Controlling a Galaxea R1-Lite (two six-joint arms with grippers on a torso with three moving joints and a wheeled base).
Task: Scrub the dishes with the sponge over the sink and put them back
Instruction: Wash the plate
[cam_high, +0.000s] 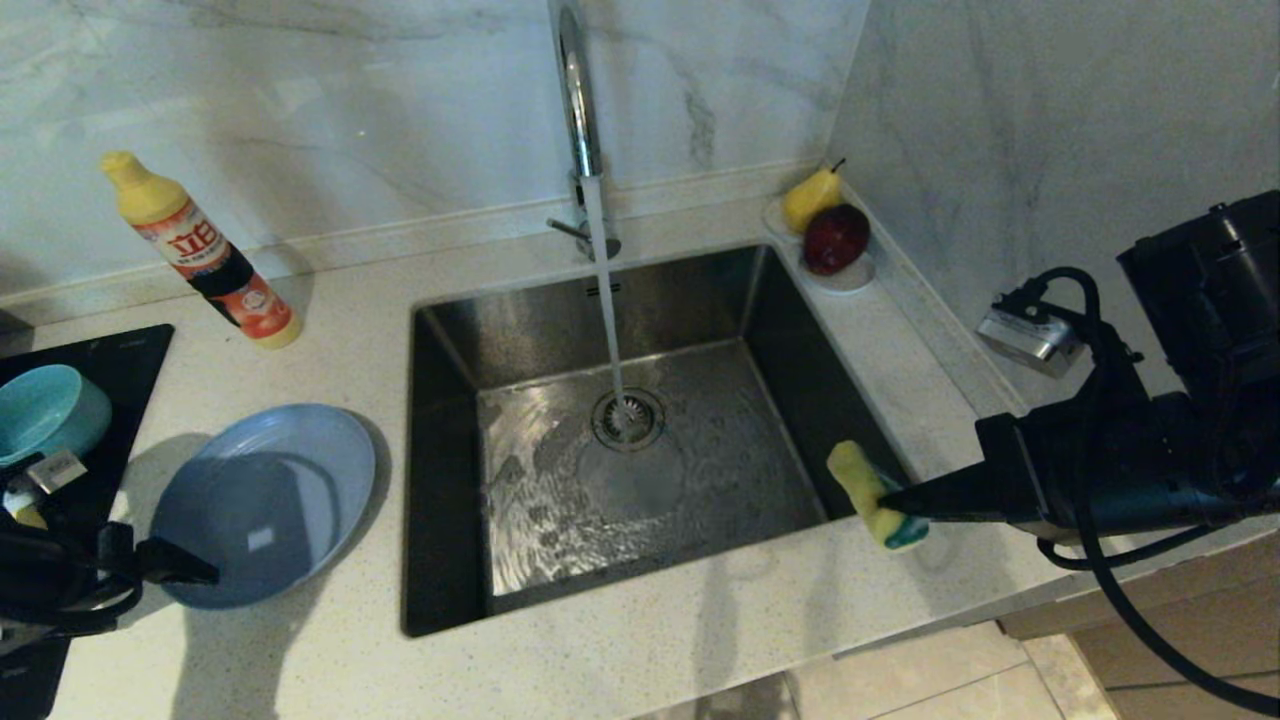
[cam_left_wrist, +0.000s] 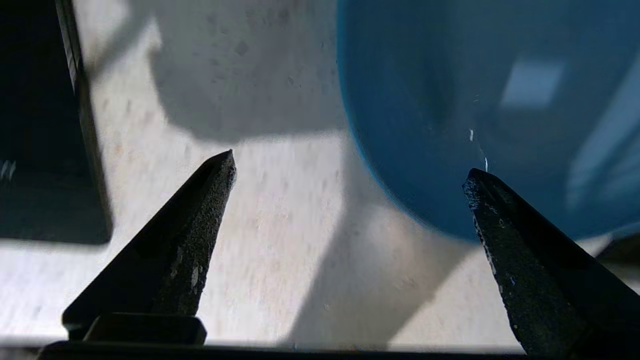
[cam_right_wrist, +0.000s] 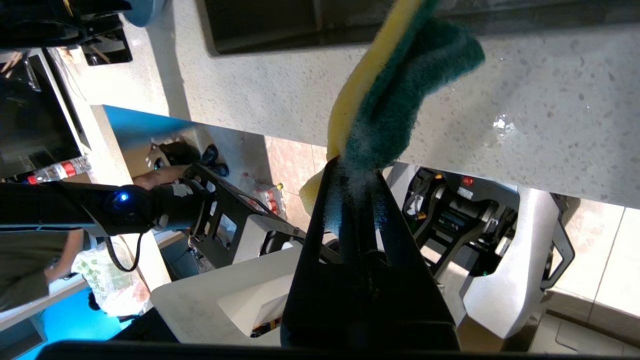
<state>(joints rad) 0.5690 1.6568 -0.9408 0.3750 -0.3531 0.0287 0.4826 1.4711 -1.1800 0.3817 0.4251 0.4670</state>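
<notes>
Steel walls of the sink (cam_high: 780, 330) frame a stream of water that falls from the faucet (cam_high: 578, 110) onto the drain strainer (cam_high: 628, 417). To the right of the sink, the right arm reaches in level from the side, its right gripper (cam_high: 905, 505) over the counter (cam_high: 640, 660) at the sink's near right corner. Its fingers are pinched tight on the sponge (cam_high: 872, 497), which stands up from the tips with its yellow foam toward the sink and the green face away from it; the right wrist view shows foam and suds squeezed between the closed fingers (cam_right_wrist: 320, 210).

To the left of the sink, the grey-blue plate (cam_high: 262, 502) lies flat on the counter. The left arm comes in low from the far left, and the left gripper (cam_left_wrist: 350, 170) sits at the plate's near left edge with its fingers spread wide and nothing between them. One fingertip (cam_left_wrist: 480, 187) is over the plate's rim, the other over bare counter. Whether that fingertip touches the plate cannot be told.

Farther left of the sink, the teal bowl (cam_high: 45, 410) rests on a black surface (cam_high: 120, 365). A detergent bottle (cam_high: 200, 250) leans by the back wall, left of the sink. A small white dish (cam_high: 850, 275) with fruit sits at the sink's far right corner.
</notes>
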